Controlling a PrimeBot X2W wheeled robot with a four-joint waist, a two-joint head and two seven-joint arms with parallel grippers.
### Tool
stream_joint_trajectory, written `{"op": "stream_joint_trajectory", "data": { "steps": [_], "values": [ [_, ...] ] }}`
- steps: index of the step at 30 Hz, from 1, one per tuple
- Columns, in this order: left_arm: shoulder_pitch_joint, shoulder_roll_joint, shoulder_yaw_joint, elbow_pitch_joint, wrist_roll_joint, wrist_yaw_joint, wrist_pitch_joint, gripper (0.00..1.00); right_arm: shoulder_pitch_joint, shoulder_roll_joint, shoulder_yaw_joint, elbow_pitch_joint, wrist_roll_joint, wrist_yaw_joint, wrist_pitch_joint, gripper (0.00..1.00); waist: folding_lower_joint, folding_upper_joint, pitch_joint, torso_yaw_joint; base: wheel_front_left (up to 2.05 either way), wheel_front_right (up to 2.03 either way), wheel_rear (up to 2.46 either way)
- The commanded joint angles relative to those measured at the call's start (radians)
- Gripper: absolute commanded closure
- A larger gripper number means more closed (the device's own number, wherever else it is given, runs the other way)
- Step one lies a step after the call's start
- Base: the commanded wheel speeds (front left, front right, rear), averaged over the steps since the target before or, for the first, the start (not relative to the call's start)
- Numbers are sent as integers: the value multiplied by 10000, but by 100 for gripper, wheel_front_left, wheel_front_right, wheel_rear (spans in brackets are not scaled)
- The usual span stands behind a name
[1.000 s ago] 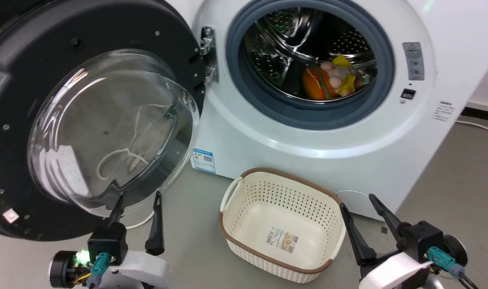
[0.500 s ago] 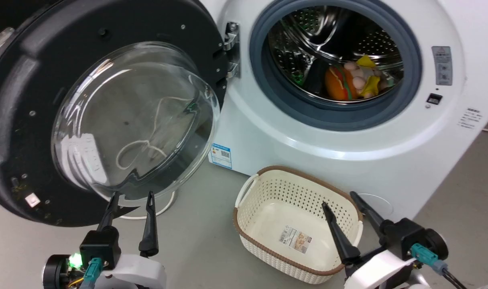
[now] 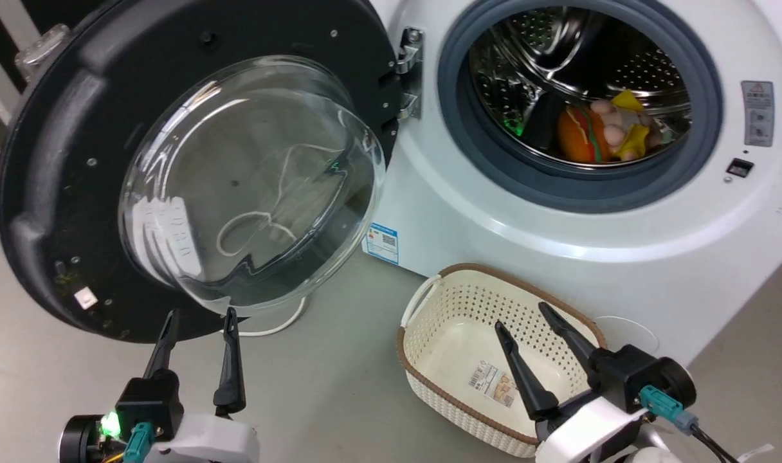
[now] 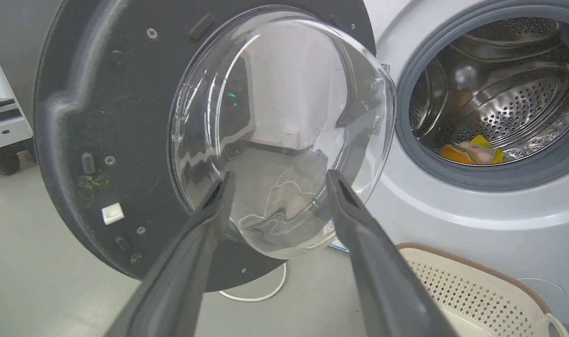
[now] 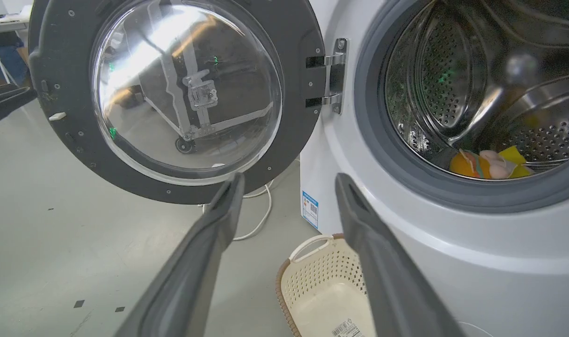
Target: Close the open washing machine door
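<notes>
Currently the washing machine door (image 3: 191, 173) stands swung wide at 10 o'clock in head view, hinged to the washing machine (image 3: 494, 244) at 2 o'clock. Left gripper (image 3: 201, 312), jaws wide and empty, sits just below the door's rim. Right gripper (image 3: 521, 315), jaws wide and empty, is over the basket (image 3: 429, 289) at 5 o'clock. Judgement: door rigid, weighty, glass slick. Push the black rim far from the hinge (image 3: 409, 71).

White washing machine (image 3: 526, 231), black washing machine door (image 3: 76, 161) with clear glass, grey gasket (image 3: 597, 193), perforated steel drum (image 3: 654, 64), cream perforated basket (image 3: 455, 308) trimmed brown.
</notes>
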Motion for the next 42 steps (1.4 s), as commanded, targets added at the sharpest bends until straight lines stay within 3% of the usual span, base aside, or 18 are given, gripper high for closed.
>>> {"op": "stream_joint_trajectory", "data": {
  "steps": [1, 17, 18, 19, 28, 32, 35, 39, 42],
  "values": [
    [117, 0, 55, -26, -47, 28, -108, 0, -181, 26, 85, 72, 101, 5, -112, 0, 0, 0, -4, 81, 0, 0, 0],
    [158, -10, 113, 80, -64, -68, -441, 0, -192, 33, 302, 325, 231, 6, -446, 0, 0, 0, 29, 759, 0, 0, 0],
    [160, -10, 113, 101, -78, -91, -462, 15, -200, 33, 324, 334, 244, 6, -467, 0, 0, 0, 39, 805, 0, 0, 0],
    [165, -11, 109, 141, -112, -137, -483, 100, -204, 33, 345, 343, 259, 7, -487, 0, 0, 0, 50, 852, 0, 0, 0],
    [-277, -9, 952, -666, -961, -745, -672, 100, -74, 37, 259, 387, 245, 7, -676, 0, 0, 0, 199, 1303, 0, 0, 0],
    [-879, 61, 1696, -1067, -2245, -1143, -755, 100, -1, 38, 126, 351, 69, 7, -759, 0, 0, 0, 474, 1484, 0, 0, 0],
    [-1541, 475, 1847, -950, -2826, -1335, -817, 100, 23, 39, 4, 308, -98, 8, -821, 0, 0, 0, 710, 1619, 0, 0, 0],
    [-2692, 1516, 2691, -208, -4165, -1417, -809, 100, -141, 39, 104, 282, -217, 8, -905, 0, 0, 0, 1146, 1396, 0, 0, 0],
    [-3620, 2349, 3294, 538, -5351, -1446, -213, 100, -327, 38, 141, 317, -252, 8, -945, 0, 0, 0, 1377, 1108, 0, 0, 0]
  ]
}}
